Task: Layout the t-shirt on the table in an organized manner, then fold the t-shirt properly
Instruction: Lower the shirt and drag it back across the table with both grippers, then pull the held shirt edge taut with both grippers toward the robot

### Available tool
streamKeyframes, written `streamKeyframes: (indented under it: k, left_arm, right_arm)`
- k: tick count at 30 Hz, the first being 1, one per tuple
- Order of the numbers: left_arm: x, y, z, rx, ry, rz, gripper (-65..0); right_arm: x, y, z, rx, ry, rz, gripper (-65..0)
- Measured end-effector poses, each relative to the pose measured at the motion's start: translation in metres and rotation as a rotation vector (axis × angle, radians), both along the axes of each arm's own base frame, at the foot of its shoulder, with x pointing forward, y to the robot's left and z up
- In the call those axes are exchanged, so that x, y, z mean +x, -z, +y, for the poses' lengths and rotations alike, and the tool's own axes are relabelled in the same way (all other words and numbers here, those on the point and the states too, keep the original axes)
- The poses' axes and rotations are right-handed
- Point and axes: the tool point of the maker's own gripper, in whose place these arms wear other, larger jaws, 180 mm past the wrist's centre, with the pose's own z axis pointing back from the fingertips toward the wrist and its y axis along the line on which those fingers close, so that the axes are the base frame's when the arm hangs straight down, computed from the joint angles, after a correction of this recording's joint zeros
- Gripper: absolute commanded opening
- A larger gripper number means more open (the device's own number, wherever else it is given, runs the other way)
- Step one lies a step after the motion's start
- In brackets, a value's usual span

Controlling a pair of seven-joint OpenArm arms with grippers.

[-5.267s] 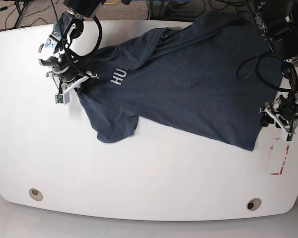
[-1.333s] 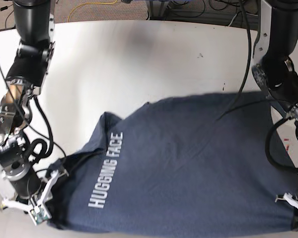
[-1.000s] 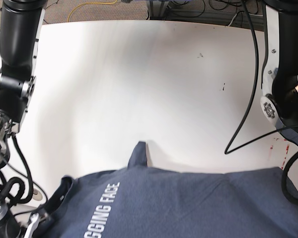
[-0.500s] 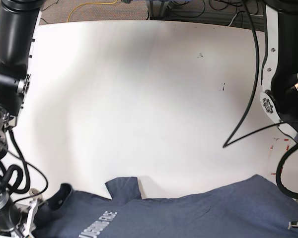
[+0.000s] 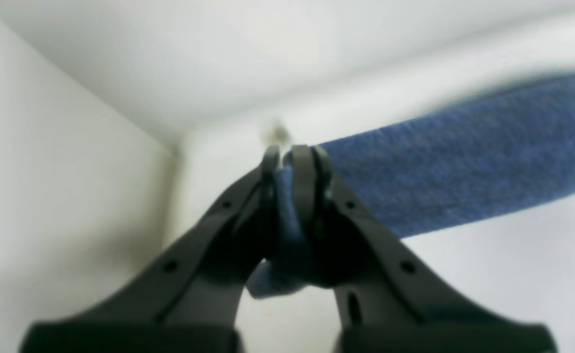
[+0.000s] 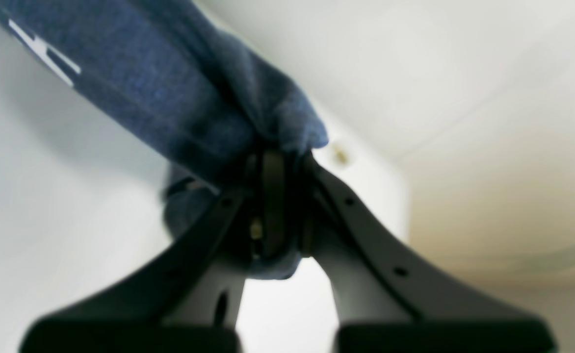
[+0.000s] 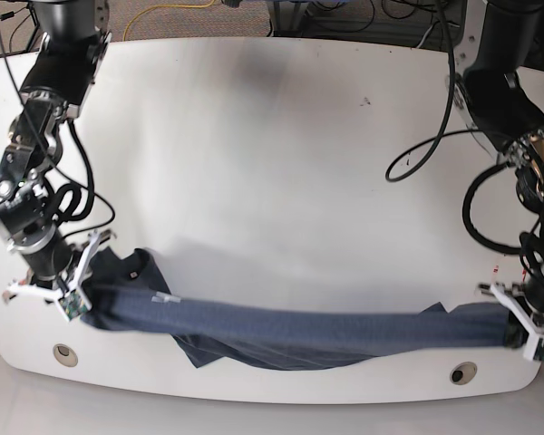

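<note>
Lengthwise, t-shirt (image 7: 299, 326) stretched left-right along table (image 7: 254, 154) front; both grippers (image 7: 72, 294) (image 7: 526, 331) clamped on ends.

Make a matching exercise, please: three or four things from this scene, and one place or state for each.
Things:
1. t-shirt
2. left gripper
3. right gripper
4. grommet hole

Descriptions:
A. shut on the cloth, at the base view's left
B. stretched in a long band between both arms
C. set in the table, near its front edge
D. shut on the cloth, at the base view's right

Pairs: 1-B, 2-D, 3-A, 4-C

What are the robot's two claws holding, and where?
Both hold the dark blue cotton t-shirt: right gripper at one end, left gripper at the other.
</note>
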Motion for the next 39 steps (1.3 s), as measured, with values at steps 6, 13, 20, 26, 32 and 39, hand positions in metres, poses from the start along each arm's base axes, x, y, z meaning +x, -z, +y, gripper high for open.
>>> streamKeyframes:
  k: [6, 13, 20, 26, 32, 39]
  left_arm:
    - [-0.044, 0.078, 0.008, -0.068, -0.016, 0.179, -64.4]
    - [-0.080, 0.129, -0.001, -0.096, 0.018, 0.283, -64.4]
    - [-0.103, 0.150, 0.005, -0.067, 0.023, 0.348, -64.4]
    - [-0.114, 0.156, 0.013, -0.043, 0.028, 0.380, -64.4]
    - [-0.118, 0.163, 0.014, -0.017, 0.063, 0.410, -64.4]
    - [-0.106, 0.160, 0.017, -0.032, 0.058, 0.396, -64.4]
  right_arm:
    - [-0.040, 0.065, 0.010, 0.113, 0.006, 0.112, -64.8]
    - [-0.078, 0.108, 0.005, 0.146, 0.069, 0.230, -64.8]
    - [-0.100, 0.129, 0.007, 0.160, 0.077, 0.295, -64.8]
    - [-0.119, 0.145, 0.009, 0.171, 0.073, 0.348, -64.8]
    - [-0.124, 0.149, 0.011, 0.173, 0.070, 0.364, -65.0]
    - [-0.115, 0.142, 0.012, 0.175, 0.066, 0.339, -65.0]
